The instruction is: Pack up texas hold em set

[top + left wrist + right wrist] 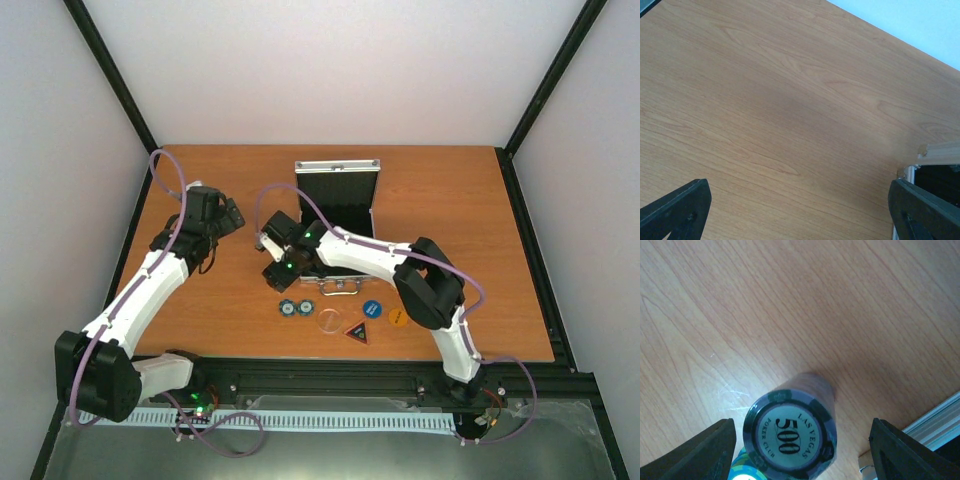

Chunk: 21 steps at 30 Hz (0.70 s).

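Right gripper (801,429) hung with its jaws apart, one dark finger (692,455) at the lower left of its wrist view and the other at the lower right, neither touching anything. Between them, low in the frame, stood a dark chip (790,438) marked 500, Las Vegas Poker Club; its blurred side looked like a short stack on the surface (790,305). A greenish chip (742,471) peeked out at its lower left edge.

From above, the silver case (338,195) sat open at the middle of the surface. Its black-lined lid stood upright toward the top of the frame, its base lay largely under the right arm, and its handle (341,289) pointed toward the bottom. Below the handle lay a clear round button (329,320), a triangular button (357,332), a blue disc (372,309) and an orange disc (397,317).

Left gripper (797,192), left of the case, was spread wide over bare wood and gripped nothing. A corner of the case showed at the right edge of its view.
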Motion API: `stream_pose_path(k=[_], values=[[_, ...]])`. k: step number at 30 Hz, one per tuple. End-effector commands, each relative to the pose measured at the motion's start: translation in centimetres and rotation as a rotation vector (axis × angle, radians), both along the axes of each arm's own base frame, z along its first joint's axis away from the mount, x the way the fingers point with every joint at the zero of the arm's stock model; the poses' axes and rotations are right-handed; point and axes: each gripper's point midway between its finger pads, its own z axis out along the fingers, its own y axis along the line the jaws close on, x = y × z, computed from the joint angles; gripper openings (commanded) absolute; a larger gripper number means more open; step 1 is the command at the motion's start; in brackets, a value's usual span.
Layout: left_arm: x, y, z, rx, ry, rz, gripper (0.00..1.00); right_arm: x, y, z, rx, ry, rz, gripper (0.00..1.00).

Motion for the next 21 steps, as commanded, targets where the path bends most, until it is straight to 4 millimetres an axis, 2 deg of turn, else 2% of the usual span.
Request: stream_pose_path(k=[1,17,21], values=[[0.3,0.3,1.2,0.01,-0.041,0.005,1.0,0.3,0.7,0.3,-0.012,-0.025,0.022,0.75],[-0.1,0.6,0.7,0.021,-0.032,0.012,1.0,0.4,1.2,-1.3,-0.035,0.002,0.03,0.73],[-0.2,0.7,0.8,0.029,-0.033,0.013,1.0,0.4,1.5,-1.6,-0.034,0.007,0.036,0.64]])
